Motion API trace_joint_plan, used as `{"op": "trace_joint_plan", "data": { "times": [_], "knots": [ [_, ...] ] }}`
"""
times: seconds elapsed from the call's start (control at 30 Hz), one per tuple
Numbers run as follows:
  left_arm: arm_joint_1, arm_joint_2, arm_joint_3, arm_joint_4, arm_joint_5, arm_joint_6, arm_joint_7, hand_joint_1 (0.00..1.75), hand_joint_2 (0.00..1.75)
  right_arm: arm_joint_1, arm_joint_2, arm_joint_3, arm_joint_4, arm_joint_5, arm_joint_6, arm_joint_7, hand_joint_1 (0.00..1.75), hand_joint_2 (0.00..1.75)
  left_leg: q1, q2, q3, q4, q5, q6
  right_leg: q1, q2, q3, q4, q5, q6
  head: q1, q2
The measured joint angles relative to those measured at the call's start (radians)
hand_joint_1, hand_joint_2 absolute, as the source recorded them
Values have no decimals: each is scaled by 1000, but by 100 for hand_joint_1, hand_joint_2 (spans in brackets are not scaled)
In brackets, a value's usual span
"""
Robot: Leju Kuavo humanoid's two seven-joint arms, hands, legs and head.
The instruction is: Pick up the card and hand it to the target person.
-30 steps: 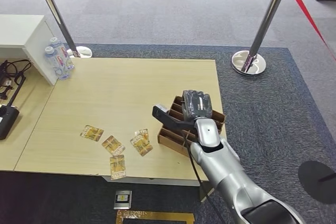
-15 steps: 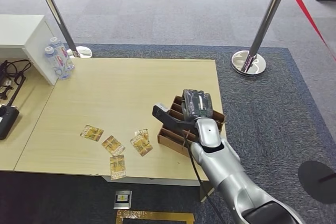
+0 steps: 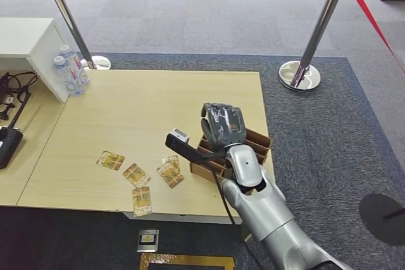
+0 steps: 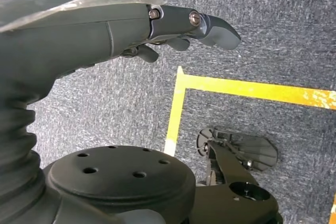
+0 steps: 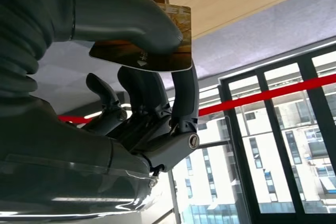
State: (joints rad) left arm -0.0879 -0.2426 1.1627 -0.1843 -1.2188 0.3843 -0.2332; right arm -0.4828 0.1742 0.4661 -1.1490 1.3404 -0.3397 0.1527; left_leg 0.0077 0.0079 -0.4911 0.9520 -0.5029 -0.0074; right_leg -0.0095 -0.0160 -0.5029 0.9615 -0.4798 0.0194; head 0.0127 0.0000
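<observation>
My right hand (image 3: pixel 222 124) hovers over the left end of a brown cardboard box (image 3: pixel 257 145) near the table's right front corner. In the right wrist view this hand (image 5: pixel 130 103) pinches a gold and brown card (image 5: pixel 130 59) between the thumb (image 5: pixel 118 19) and a finger, and the card faces the camera. Several more gold cards lie loose on the wooden table (image 3: pixel 143 105), one (image 3: pixel 170 172) just left of the box and another (image 3: pixel 111 160) further left. My left hand (image 4: pixel 118 30) hangs over the carpet with nothing in it.
Water bottles (image 3: pixel 71 67) stand at the table's far left corner beside a white cabinet (image 3: pixel 28 42). A chrome stanchion (image 3: pixel 300 74) with red rope stands beyond the table. A small device (image 3: pixel 148 239) and yellow floor tape (image 3: pixel 186 260) lie in front of the table.
My right hand has lifted off the box and moved to the left, towards the loose cards. The cards on the table lie as before.
</observation>
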Motion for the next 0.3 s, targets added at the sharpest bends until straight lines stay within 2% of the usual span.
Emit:
{"op": "trace_joint_plan", "data": {
  "times": [0.13, 0.3],
  "knots": [
    [0, 0, 0, 0, -3, 0, -1, 0, 175, 17, 5, 41, -69, -118, 61, -63, 147, 175, 0, 0, 0, 0, 0, 0, 0, 0, 0, 0, 0, 0, 0, 0],
    [-1, 0, 0, 0, -8, -3, 0, 0, 175, 16, 24, 71, -76, -259, 130, -132, 151, 175, 0, 0, 0, 0, 0, 0, 0, 0, 0, 0, 0, 0, 0, 0]
  ]
}}
